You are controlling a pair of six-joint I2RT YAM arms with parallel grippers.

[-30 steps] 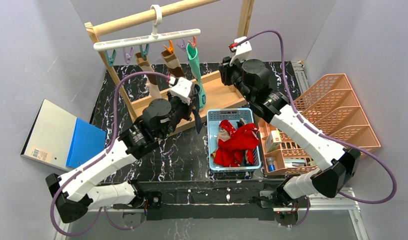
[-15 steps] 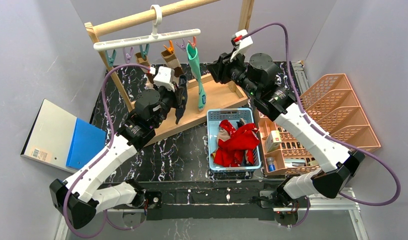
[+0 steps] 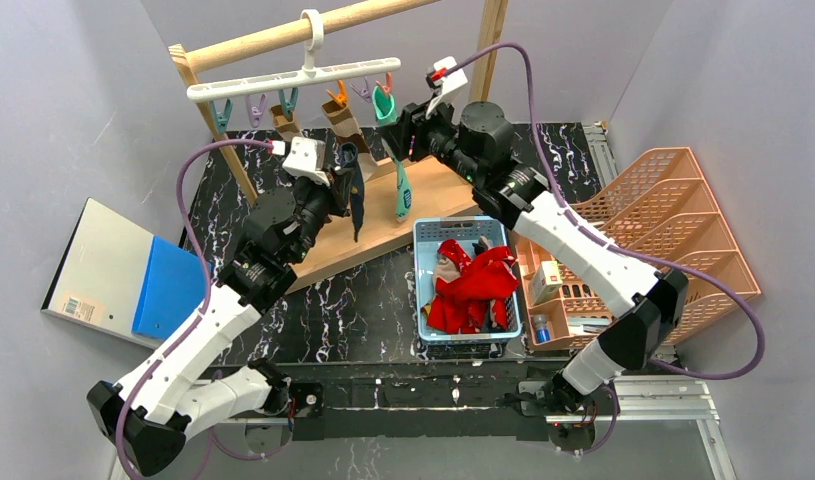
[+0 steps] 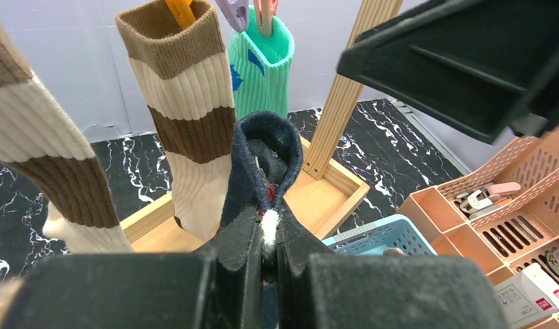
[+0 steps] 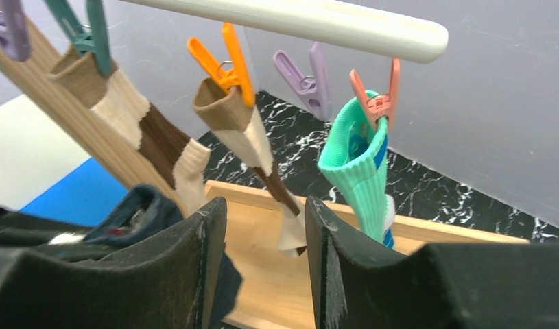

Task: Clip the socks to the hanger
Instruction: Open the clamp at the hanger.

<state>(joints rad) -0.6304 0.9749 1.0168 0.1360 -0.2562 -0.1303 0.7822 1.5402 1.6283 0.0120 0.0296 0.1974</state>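
the left fingers (image 4: pixel 225 264) pinch the dark sock (image 4: pixel 259 157); up close, its bottom hides behind them. the right fingers (image 5: pixel 160 274) stand apart, empty, near the hanger (image 3: pixel 293 80).

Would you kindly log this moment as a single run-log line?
left gripper: shut on navy sock | right gripper: open, empty, facing free purple clip | hanger: two banded socks and teal sock clipped

No words or numbers can be read anywhere. A barcode sticker (image 3: pixel 78 305) sits on the white folder (image 3: pixel 108 250), its print too small to make out. The teal sock (image 4: pixel 271 75) bears a blue mark (image 4: pixel 238 77) and a small white box (image 4: pixel 530 291) carries a red tag (image 4: pixel 558 295), both too blurred to read
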